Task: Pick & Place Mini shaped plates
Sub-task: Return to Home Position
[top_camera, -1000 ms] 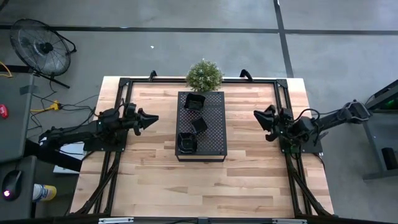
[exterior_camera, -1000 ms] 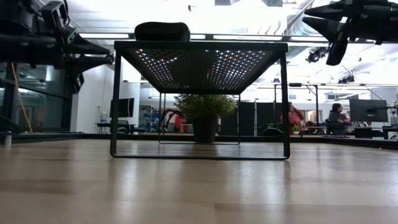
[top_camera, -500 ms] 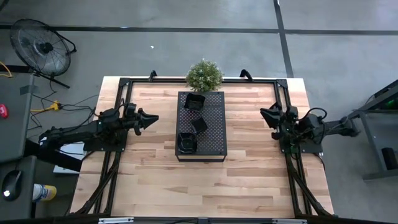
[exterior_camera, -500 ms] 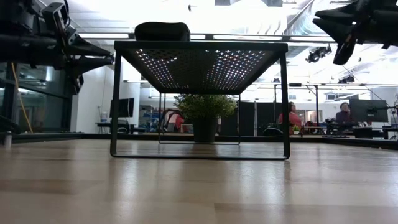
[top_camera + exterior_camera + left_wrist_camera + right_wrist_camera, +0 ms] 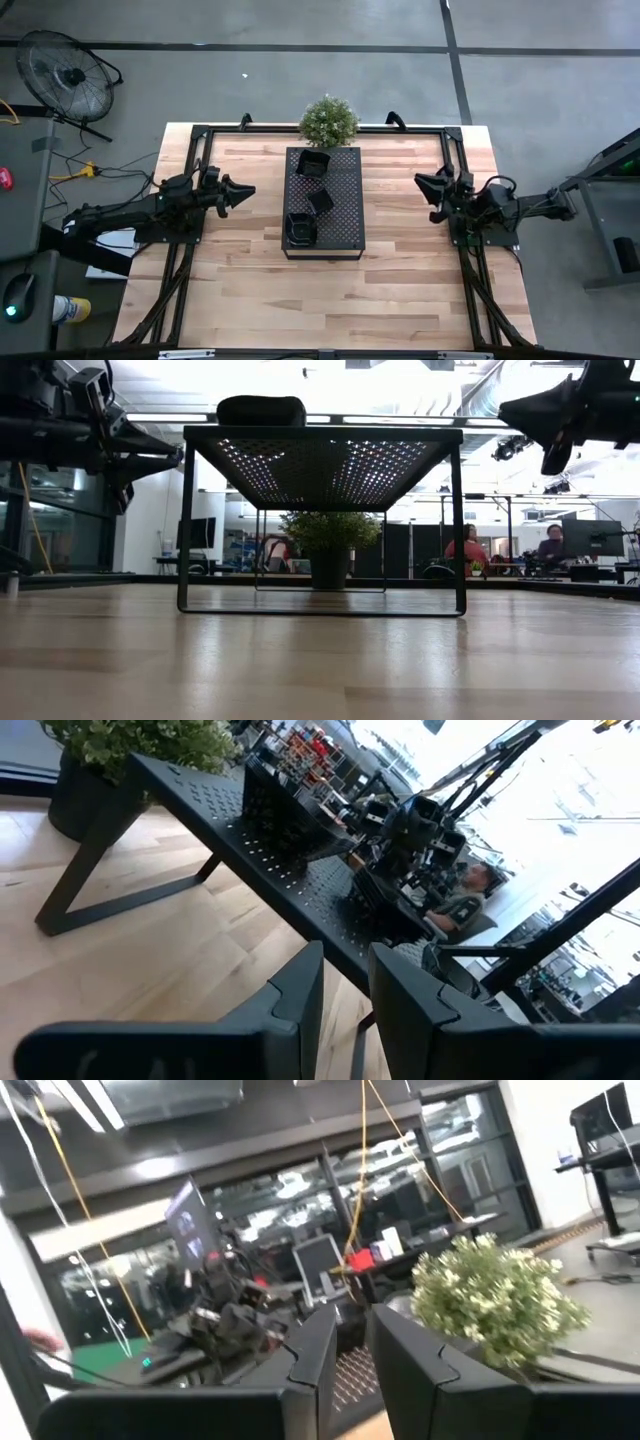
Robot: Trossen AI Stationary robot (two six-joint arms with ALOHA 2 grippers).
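1. The placing looks finished. The mini shaped plates (image 5: pixel 313 163) sit in three stacks on the black perforated shelf (image 5: pixel 345 215), and no loose plate shows on the table (image 5: pixel 400 290). I judge that only the arms' retreat to rest is left.
2. The left gripper (image 5: pixel 245 190) hovers off one long side of the shelf, its fingers a narrow slit apart and holding nothing. The right gripper (image 5: pixel 425 195) hovers off the opposite side, likewise slightly parted and empty. The shelf lies between them, ahead of both sets of fingertips.
3. The middle stack (image 5: pixel 320 201) is almost straight ahead of the left gripper. The plant-side stack lies ahead and off toward the plant (image 5: pixel 328 120). The third stack (image 5: pixel 300 229) lies ahead and off the other way, closest to the left gripper.
4. Each stack looks roughly square, so none shows a clear long axis. The middle stack sits cornerwise, with a corner pointing toward each gripper. The other two sit about square with the shelf, whose long axis runs across the line between the grippers.
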